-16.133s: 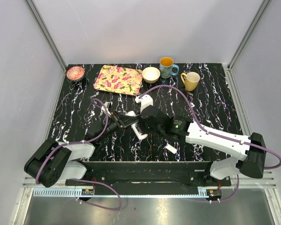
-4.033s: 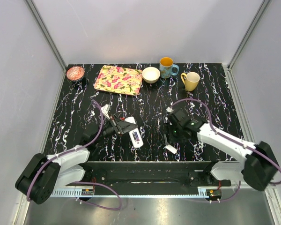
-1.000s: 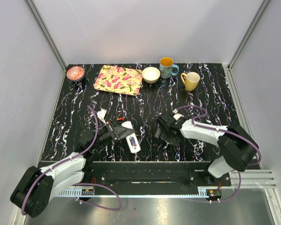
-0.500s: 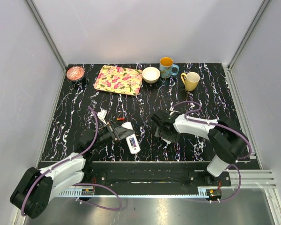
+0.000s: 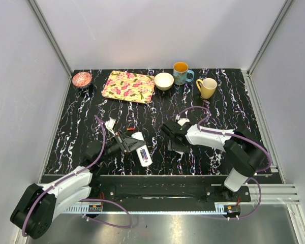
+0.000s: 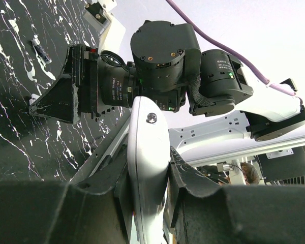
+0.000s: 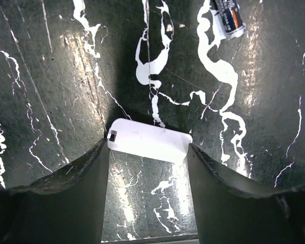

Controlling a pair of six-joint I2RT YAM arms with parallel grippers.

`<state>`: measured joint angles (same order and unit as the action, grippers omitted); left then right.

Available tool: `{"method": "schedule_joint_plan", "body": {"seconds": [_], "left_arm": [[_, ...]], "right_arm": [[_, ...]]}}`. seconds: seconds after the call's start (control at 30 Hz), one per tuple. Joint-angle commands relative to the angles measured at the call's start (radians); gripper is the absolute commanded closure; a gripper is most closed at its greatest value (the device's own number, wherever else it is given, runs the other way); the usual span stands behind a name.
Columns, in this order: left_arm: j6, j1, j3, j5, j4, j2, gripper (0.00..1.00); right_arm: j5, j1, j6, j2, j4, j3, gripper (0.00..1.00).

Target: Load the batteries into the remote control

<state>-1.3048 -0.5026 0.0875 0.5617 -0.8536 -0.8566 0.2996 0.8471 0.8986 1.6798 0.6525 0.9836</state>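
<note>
The remote control [image 5: 144, 153], a slim white bar, is held edge-on off the table in my left gripper [image 5: 129, 144]. In the left wrist view both pads press its sides, so the left gripper [image 6: 148, 168] is shut on the remote control [image 6: 148, 142]. My right gripper [image 5: 175, 145] points down at the table to its right. The right wrist view shows a small white cover piece [image 7: 149, 140] spanning the right gripper [image 7: 148, 147], each end touching a finger. One battery [image 7: 227, 18] lies beyond it, and another battery [image 6: 42, 49] lies further off.
Along the far edge stand a pink dish [image 5: 82, 79], a floral tray [image 5: 128, 86], a white bowl [image 5: 163, 81], a blue mug [image 5: 181, 73] and a yellow mug [image 5: 207, 87].
My right gripper has slid left toward the remote control and its jaws have narrowed onto the cover piece. The left gripper and the remote control have stayed put.
</note>
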Motion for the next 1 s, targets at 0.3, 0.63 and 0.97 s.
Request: {"method": "schedule_joint_plan", "body": {"seconds": [0.3,0.63,0.97], "left_arm": [[0.018,0.004,-0.009,0.006,-0.025,0.047,1.00],[0.044,0.006,0.014,0.012,0.071,0.140,1.00],[0.050,0.007,0.003,-0.005,0.099,0.175,1.00]], "right_arm": [[-0.034,0.027,-0.552,0.050,-0.160,0.038,0.53],[-0.028,0.026,-0.728,0.132,-0.183,0.172,0.45],[-0.002,0.026,-0.505,-0.078,-0.275,0.046,0.18]]}}
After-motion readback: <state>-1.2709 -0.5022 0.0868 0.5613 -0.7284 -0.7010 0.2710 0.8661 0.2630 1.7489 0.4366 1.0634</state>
